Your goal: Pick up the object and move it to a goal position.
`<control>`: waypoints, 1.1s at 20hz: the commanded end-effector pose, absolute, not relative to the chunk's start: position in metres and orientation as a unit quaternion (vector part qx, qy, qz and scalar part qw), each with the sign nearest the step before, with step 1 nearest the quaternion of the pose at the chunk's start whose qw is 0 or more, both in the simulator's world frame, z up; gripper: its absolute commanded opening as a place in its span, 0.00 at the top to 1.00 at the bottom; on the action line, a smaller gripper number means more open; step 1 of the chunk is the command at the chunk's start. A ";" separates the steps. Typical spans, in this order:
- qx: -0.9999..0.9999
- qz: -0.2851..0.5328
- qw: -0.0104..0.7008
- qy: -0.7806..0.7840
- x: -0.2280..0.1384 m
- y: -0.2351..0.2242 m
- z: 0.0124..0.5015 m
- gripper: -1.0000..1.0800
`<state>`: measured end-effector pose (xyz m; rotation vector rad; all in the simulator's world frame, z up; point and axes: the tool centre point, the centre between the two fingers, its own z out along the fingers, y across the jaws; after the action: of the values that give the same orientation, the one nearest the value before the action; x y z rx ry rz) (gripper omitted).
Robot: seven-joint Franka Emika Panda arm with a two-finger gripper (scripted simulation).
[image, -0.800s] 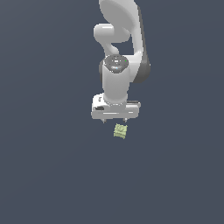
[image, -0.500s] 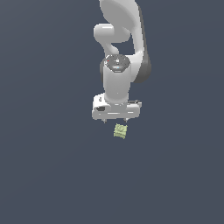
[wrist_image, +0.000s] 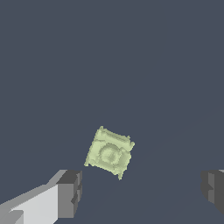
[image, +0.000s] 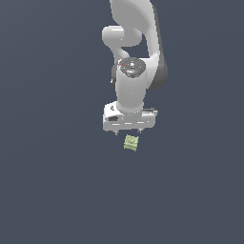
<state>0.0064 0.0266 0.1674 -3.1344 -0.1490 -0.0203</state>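
Smooth, glossy white arm (image: 136,57), built of rounded shells with dark joint bands, dropping from twelve o'clock in the exterior view and ending in a boxy white gripper (image: 127,131). Below the gripper, toward six o'clock from its middle, a small pale yellow-green block (image: 131,143), lying on a flat, matte, slate-grey floor (image: 52,181); near the gripper but apart from it, so far as the exterior view tells. From the wrist camera, the same block (wrist_image: 109,152) squarish and turned askew, with bumpy ridged edges, small knobs at the corners and a raised ring in the middle of its upper face. Two fingers (wrist_image: 69,194) with dark grey, flat, square-cut pads on white bodies, spread wide, far wider than the block. Nothing held between them; block not squarely in the gap, closer to the one pad than to the other (wrist_image: 213,189), touching neither. Floor plain and even in tone, without grain or marks.
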 end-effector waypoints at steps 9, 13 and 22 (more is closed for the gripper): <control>-0.996 -0.006 0.000 -0.088 0.005 0.027 0.162 0.04; -0.992 -0.005 -0.001 -0.123 0.004 0.028 0.157 0.04; -0.971 -0.002 -0.003 -0.238 0.001 0.032 0.142 0.04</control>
<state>0.0013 0.0310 0.1446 -3.0726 -0.6824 -0.0085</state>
